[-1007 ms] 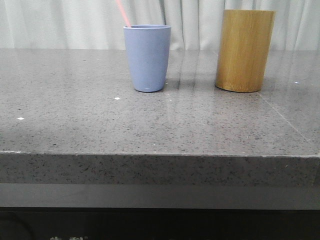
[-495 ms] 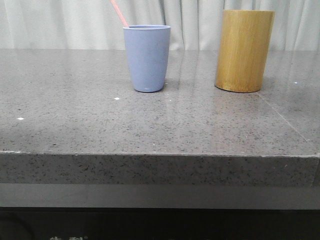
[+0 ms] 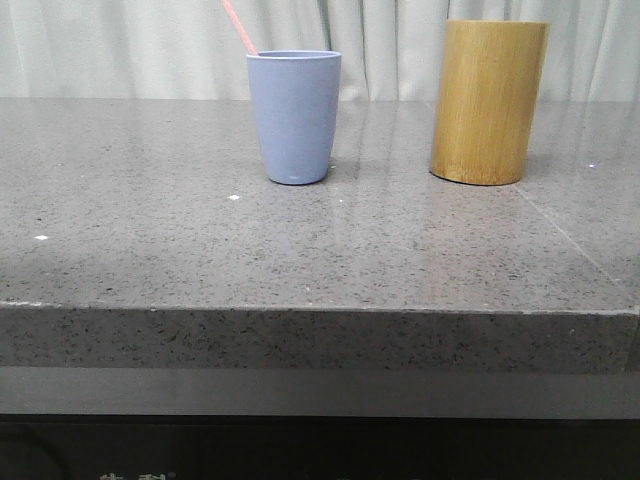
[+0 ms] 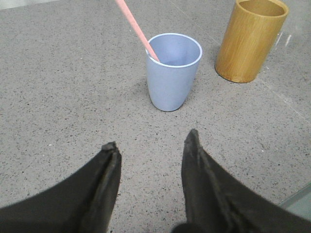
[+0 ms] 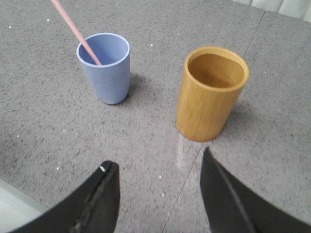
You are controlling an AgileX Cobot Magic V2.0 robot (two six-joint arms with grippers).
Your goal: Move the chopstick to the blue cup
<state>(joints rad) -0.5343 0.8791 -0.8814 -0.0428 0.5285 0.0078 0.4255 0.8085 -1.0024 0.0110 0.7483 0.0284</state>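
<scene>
Front view shows you the grey speckled stone table (image 3: 300,250) first, bearing two vessels well apart: the taller yellow-brown bamboo cylinder (image 3: 489,100), which looks empty from the right wrist view, and the matte pale blue cup (image 3: 294,115). One slim pink chopstick (image 3: 238,26) stands in the blue cup, leaning toward the robot's left over the rim. Against a second ago, the stick has tipped further left and has held that lean for the last half second; you may judge it settled and the transfer done. The left gripper (image 4: 151,145) hangs near the cup with jaws spread, holding nothing. The right gripper (image 5: 158,170) is likewise agape and empty above the table.
</scene>
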